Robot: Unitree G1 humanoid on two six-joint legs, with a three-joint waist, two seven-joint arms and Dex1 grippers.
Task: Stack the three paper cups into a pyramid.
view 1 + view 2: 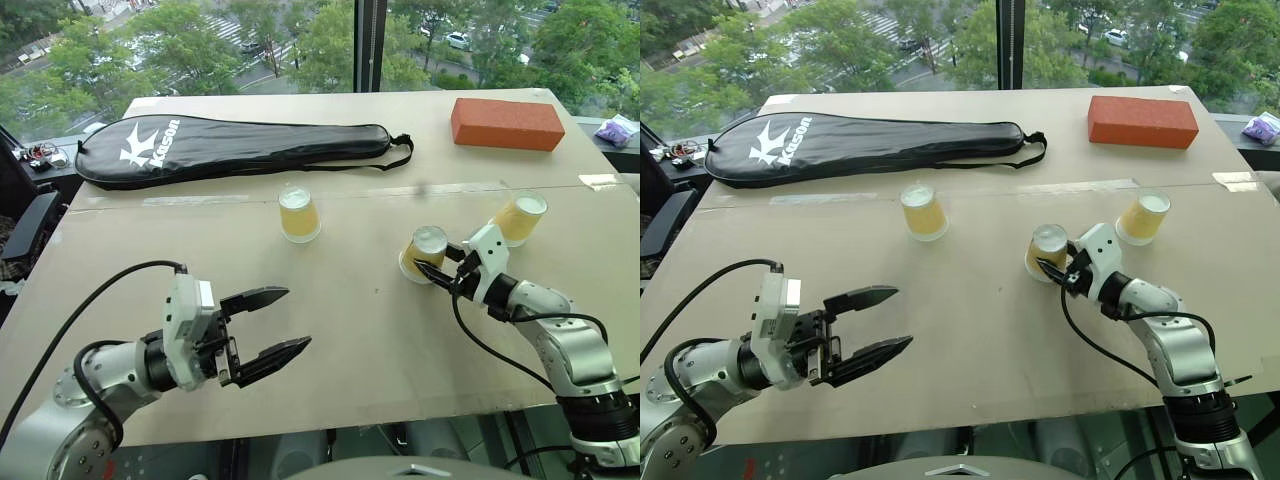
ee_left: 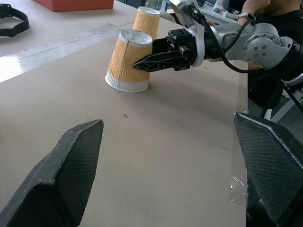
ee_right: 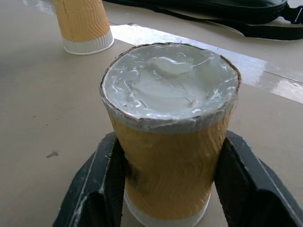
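Observation:
Three paper cups stand upside down on the brown table (image 1: 360,330), white bases up. My right gripper (image 1: 432,268) is shut on the middle cup (image 1: 425,250), its black fingers (image 3: 102,189) pressed against both sides of the yellow-orange wall (image 3: 170,151). This cup leans a little, with its rim at the table (image 2: 129,61). A second cup (image 1: 520,218) stands just behind it to the right, and the third (image 1: 299,214) stands apart, left of centre. My left gripper (image 1: 297,318) hovers open near the table's front left, holding nothing.
An orange-red brick (image 1: 507,123) lies at the back right. A long black racket bag (image 1: 230,148) lies across the back left. A strip of clear tape (image 1: 200,200) runs across the table. A person's arm (image 2: 255,7) shows beyond the table's right side.

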